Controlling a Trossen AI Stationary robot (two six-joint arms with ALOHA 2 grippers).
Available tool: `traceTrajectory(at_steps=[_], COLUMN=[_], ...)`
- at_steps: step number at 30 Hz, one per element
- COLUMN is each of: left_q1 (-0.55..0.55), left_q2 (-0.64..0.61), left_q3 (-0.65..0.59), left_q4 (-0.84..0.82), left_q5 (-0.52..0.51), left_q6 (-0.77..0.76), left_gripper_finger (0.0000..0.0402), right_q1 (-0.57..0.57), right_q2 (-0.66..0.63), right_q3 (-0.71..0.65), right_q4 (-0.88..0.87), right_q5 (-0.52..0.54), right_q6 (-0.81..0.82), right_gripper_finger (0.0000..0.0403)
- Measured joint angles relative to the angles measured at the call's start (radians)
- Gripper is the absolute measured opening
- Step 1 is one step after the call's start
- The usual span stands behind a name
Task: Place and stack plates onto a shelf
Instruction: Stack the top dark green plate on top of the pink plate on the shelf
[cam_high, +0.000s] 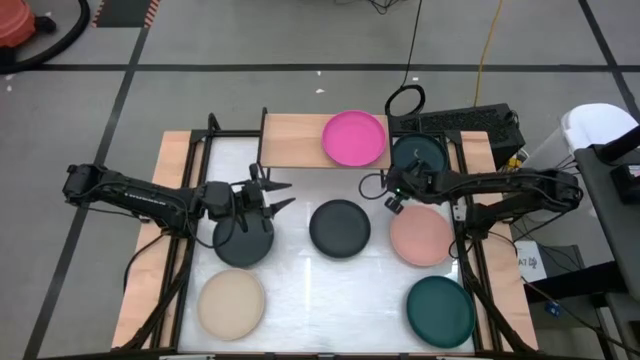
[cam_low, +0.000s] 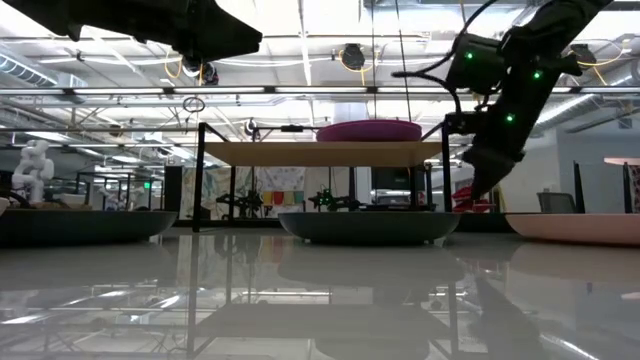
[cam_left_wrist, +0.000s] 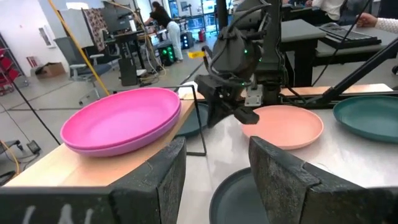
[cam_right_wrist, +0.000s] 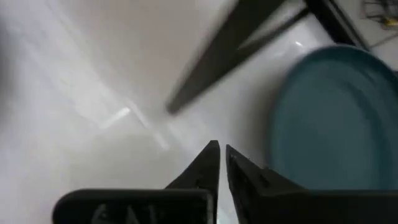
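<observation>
The shelf (cam_high: 295, 140) stands at the table's far edge and carries the hot pink plate (cam_high: 354, 138). In the left wrist view a more purple rim (cam_left_wrist: 118, 148) shows under the pink one. On the table lie two charcoal plates (cam_high: 243, 243) (cam_high: 340, 228), a salmon plate (cam_high: 421, 236), a beige plate (cam_high: 231, 303) and two teal plates (cam_high: 420, 155) (cam_high: 440, 310). My left gripper (cam_high: 283, 194) is open, above the far edge of the left charcoal plate. My right gripper (cam_high: 392, 190) is shut, pointing down between the far teal plate (cam_right_wrist: 336, 118) and the salmon plate.
Thin black shelf legs (cam_low: 197, 175) stand on the table's far part. The table's black frame rails (cam_high: 190, 200) run along both sides, with wooden edges outside them. Bare white table surface (cam_high: 330, 300) lies between the beige and near teal plates.
</observation>
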Motion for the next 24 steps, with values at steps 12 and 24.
traceTrajectory(at_steps=[12, 24], left_q1=[-0.008, -0.008], left_q2=[0.000, 0.000], left_q3=[0.000, 0.000], left_q4=[0.006, 0.006], left_q5=[0.000, 0.000], left_q6=[-0.013, -0.016], left_gripper_finger=[0.0181, 0.0181], right_q1=[-0.099, -0.194], right_q2=[0.000, -0.003], right_q3=[-0.056, -0.286], right_q4=[-0.001, 0.274], right_q5=[0.123, 0.109], right_q6=[-0.004, 0.029], right_gripper_finger=[0.0139, 0.0189])
